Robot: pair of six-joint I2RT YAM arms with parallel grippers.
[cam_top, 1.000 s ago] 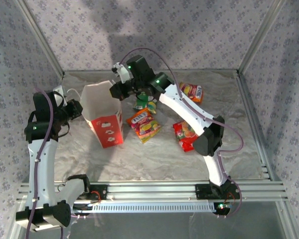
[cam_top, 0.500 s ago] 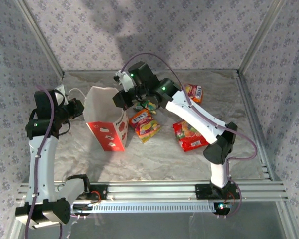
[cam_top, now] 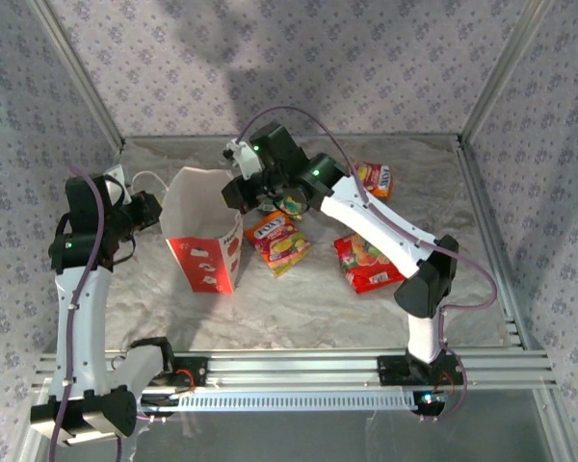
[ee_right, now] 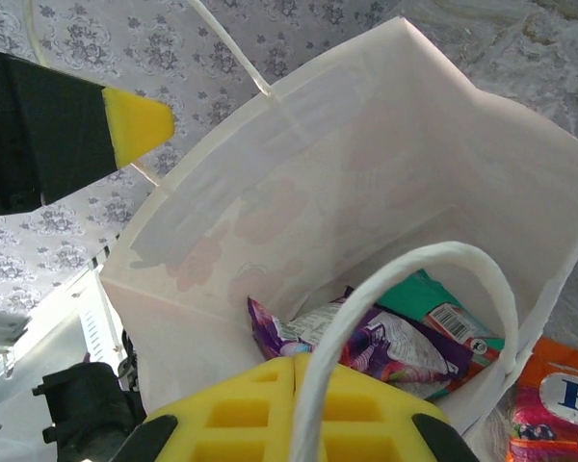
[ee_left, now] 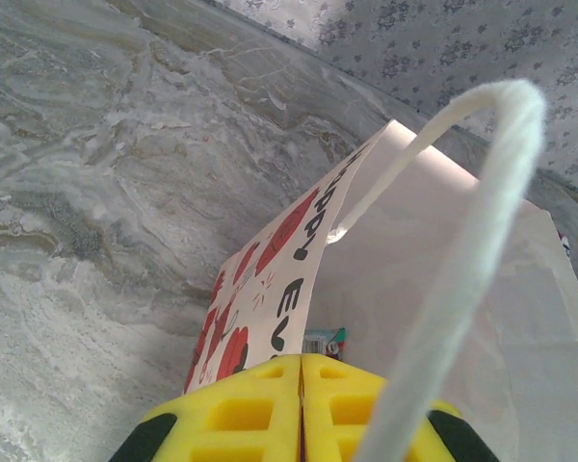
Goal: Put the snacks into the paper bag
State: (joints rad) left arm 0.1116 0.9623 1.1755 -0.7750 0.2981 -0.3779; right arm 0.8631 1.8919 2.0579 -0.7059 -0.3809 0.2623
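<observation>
The paper bag (cam_top: 204, 241) stands open on the table, white above, red below. My left gripper (cam_top: 157, 210) (ee_left: 302, 358) is shut on its left cord handle (ee_left: 482, 221). Across the mouth my right gripper (cam_top: 237, 191) (ee_right: 294, 361) is shut on the other cord handle (ee_right: 433, 255). Inside the bag (ee_right: 299, 164) lie a purple snack (ee_right: 385, 342) and a teal one (ee_right: 443, 308) (ee_left: 325, 342). On the table lie an orange-pink packet (cam_top: 279, 239), a red fruit-print packet (cam_top: 364, 262), an orange-yellow packet (cam_top: 371, 177) and a green packet (cam_top: 281, 202), partly hidden under the right arm.
The marbled table (cam_top: 299, 298) is walled by patterned panels with metal posts (cam_top: 77, 72). An aluminium rail (cam_top: 299, 371) runs along the near edge. The right arm (cam_top: 385, 226) reaches across the loose packets. Free room lies in front of the bag.
The right gripper has shifted a little right and nearer with its handle, and the bag's mouth stands wider. The left arm has hardly moved.
</observation>
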